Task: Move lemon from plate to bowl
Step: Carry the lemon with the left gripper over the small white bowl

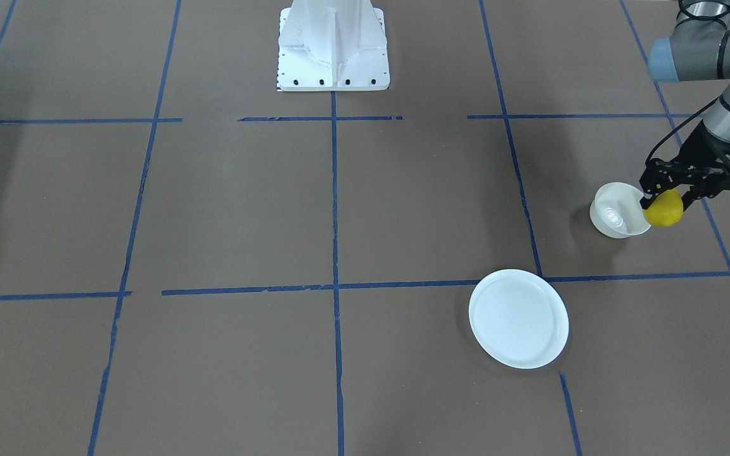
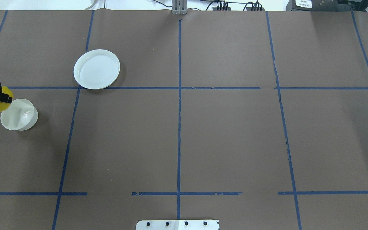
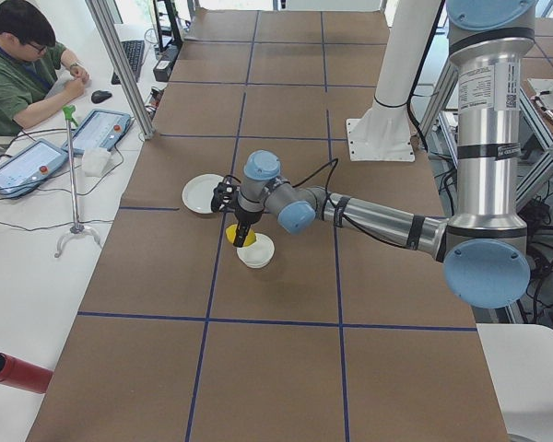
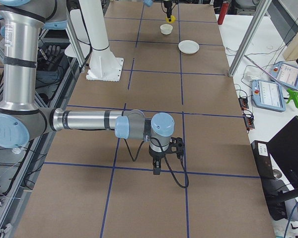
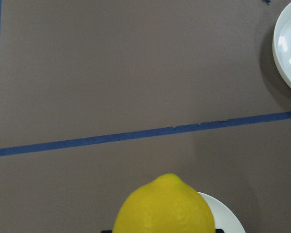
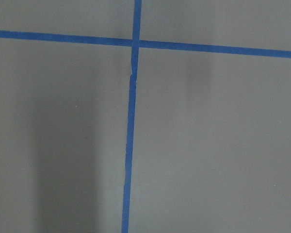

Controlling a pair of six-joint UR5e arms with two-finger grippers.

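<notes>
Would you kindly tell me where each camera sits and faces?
Front-facing: across the table, facing the base; left hand holds lemon by bowl.
Overhead: behind the base, looking forward and down; base edge, left hand.
Left: table's left end; left arm near.
Right: right end; right arm, right hand near.
Left wrist: down past lemon; bowl rim, plate.
Right wrist: down at taped table.
Shared: plate in front-facing and overhead.
</notes>
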